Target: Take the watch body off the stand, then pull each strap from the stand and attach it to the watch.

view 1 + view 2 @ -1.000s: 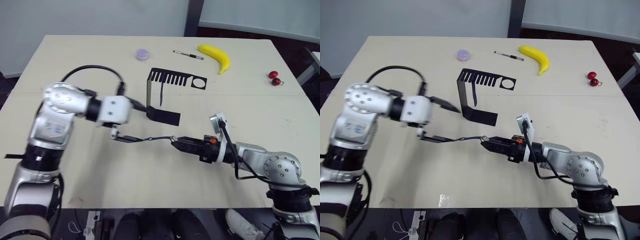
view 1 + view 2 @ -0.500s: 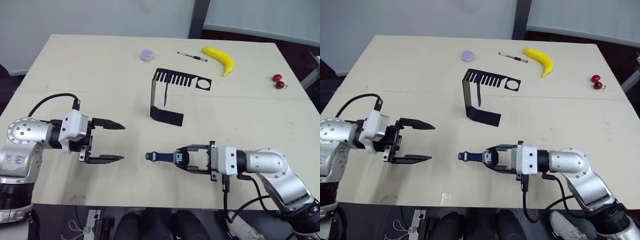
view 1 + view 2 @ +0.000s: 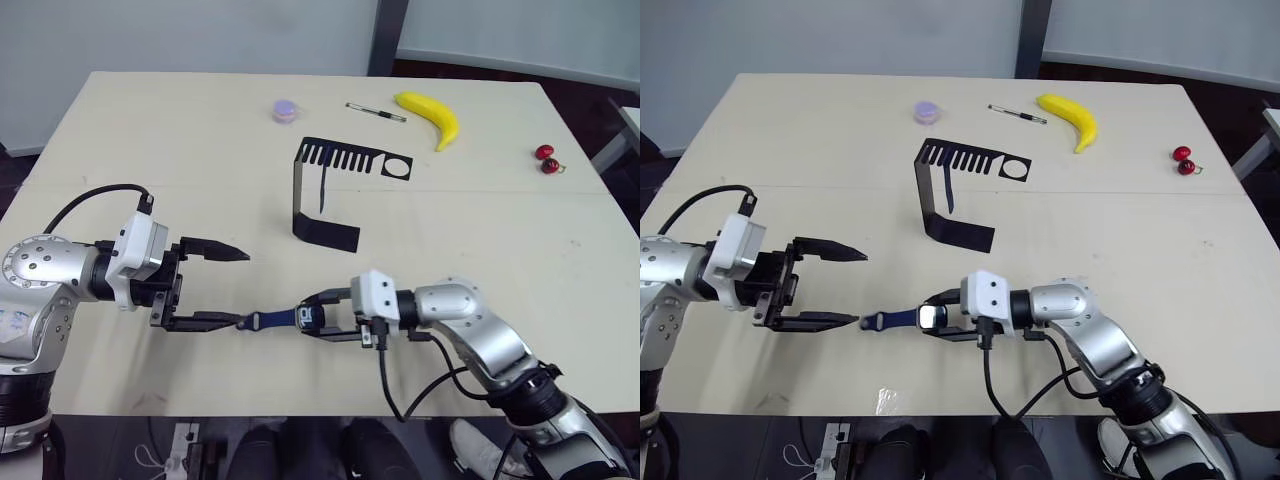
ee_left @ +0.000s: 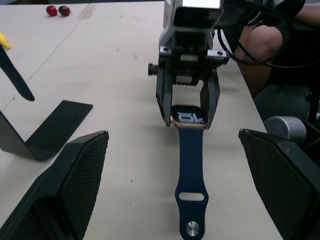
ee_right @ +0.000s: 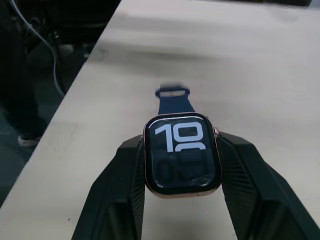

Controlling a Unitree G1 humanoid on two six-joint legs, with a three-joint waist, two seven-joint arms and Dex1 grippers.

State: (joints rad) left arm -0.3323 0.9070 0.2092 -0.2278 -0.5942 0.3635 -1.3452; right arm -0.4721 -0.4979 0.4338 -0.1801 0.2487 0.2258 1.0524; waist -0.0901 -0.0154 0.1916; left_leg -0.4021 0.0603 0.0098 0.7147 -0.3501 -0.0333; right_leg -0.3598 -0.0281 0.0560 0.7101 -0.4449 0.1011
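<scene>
Beige table (image 3: 200, 150): R claw (image 3: 322, 318) pinching watch body (image 5: 182, 154) w/ strap (image 4: 192, 176); L claw (image 3: 228, 287) spread.

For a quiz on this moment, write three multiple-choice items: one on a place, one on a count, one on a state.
1. Where is the watch body?
A. Between the fingers of the right gripper
B. On the top arm of the stand
C. Beside the banana

2. How many cherries lie on the table?
A. One
B. Two
C. Four

3. How does the left gripper stand?
A. Shut on the pen
B. Shut on the stand's foot
C. Open, its fingers well apart

Answers:
1 A: the right wrist view shows the watch body clamped between that gripper's two fingers, far from the stand and the banana.
2 B: two red cherries sit together near the table's far right edge.
3 C: both eye views show a wide gap between its fingers; the pen lies far off by the banana.
</scene>
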